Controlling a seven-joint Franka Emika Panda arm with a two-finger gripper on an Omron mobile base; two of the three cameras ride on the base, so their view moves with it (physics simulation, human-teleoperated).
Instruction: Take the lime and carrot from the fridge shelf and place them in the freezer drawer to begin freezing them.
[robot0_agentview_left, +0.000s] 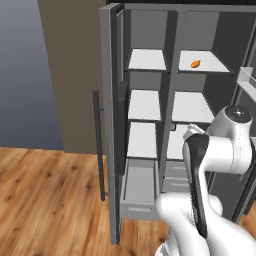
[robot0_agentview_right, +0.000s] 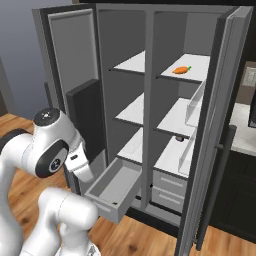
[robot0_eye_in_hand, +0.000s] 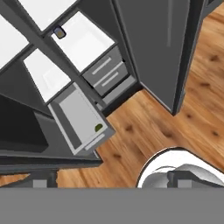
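The orange carrot (robot0_agentview_left: 196, 63) (robot0_agentview_right: 182, 70) lies on the fridge shelf (robot0_agentview_left: 215, 64) (robot0_agentview_right: 198, 61), the top one of the right-hand column. At the bottom of the left column the freezer drawer (robot0_agentview_left: 138, 186) (robot0_agentview_right: 113, 188) (robot0_eye_in_hand: 75, 114) stands pulled out. The dark green lime (robot0_eye_in_hand: 99, 127) rests inside it at its front corner. My gripper is open and holds nothing. It is high in front of the fridge, well away from the carrot, and looks down on the drawer and the floor.
Both fridge doors (robot0_agentview_left: 111, 100) (robot0_agentview_right: 220, 125) stand wide open at either side. Two shallow pale drawers (robot0_eye_in_hand: 105, 72) (robot0_agentview_right: 170, 182) are shut under the right column. A small dark item (robot0_agentview_right: 178, 136) (robot0_eye_in_hand: 58, 31) sits on the lowest right shelf. Wooden floor (robot0_eye_in_hand: 175, 127) lies in front.
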